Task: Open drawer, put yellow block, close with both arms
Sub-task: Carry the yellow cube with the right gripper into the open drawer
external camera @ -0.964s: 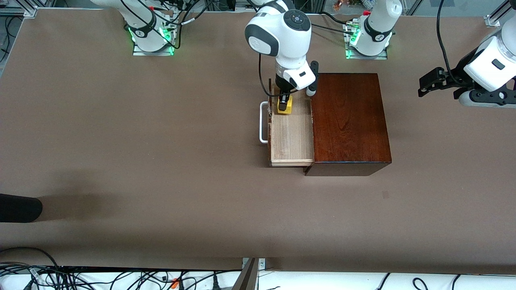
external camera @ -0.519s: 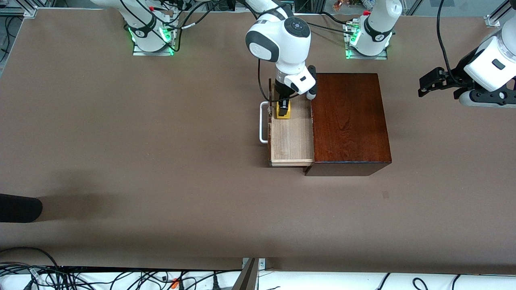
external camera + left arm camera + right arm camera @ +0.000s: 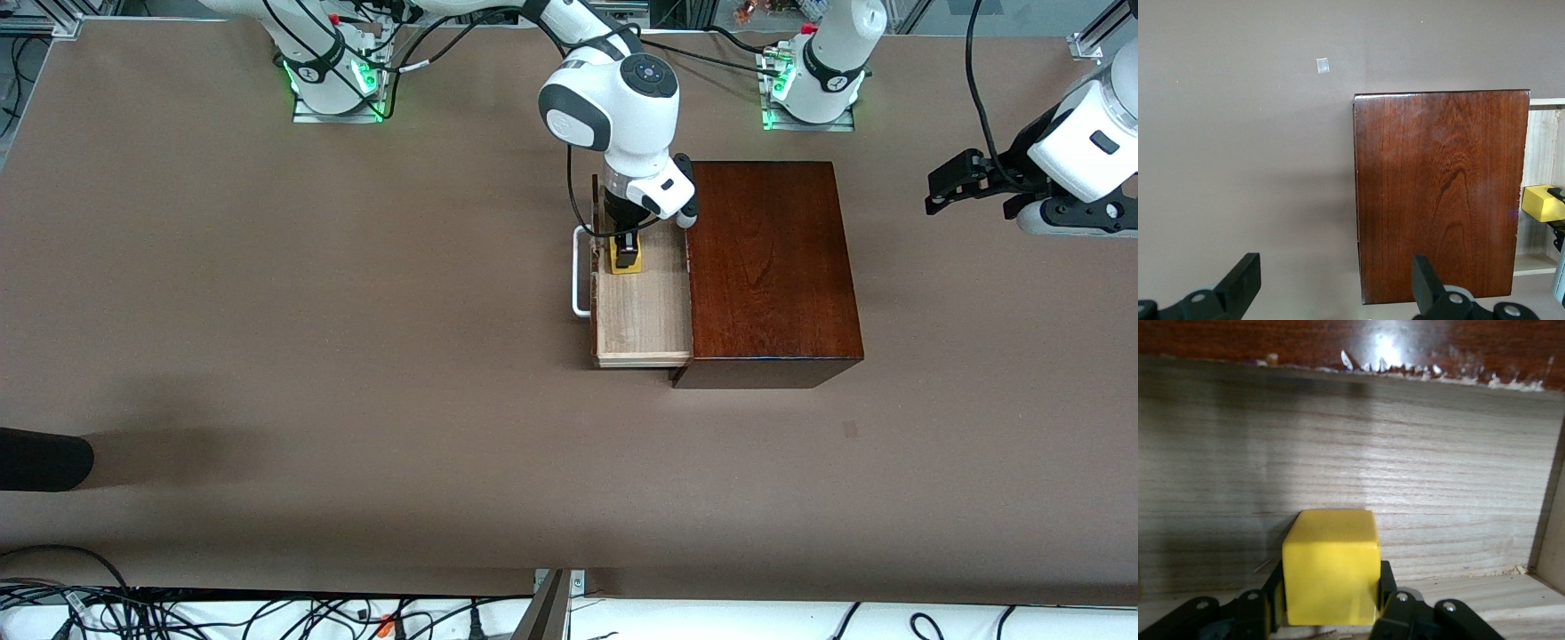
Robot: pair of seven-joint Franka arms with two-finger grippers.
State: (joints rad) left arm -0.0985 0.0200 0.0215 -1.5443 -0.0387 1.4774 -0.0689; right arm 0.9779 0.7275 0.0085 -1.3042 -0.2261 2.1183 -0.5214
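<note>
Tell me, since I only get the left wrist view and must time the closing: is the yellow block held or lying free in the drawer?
Observer: Held. The right hand is shut on the yellow block.
Operator: Where in the drawer?
Observer: Low inside the drawer, at its end farther from the front camera. I cannot tell whether it touches the floor.
Operator: Is the handle free?
Observer: Yes, no hand is on the white handle.
</note>
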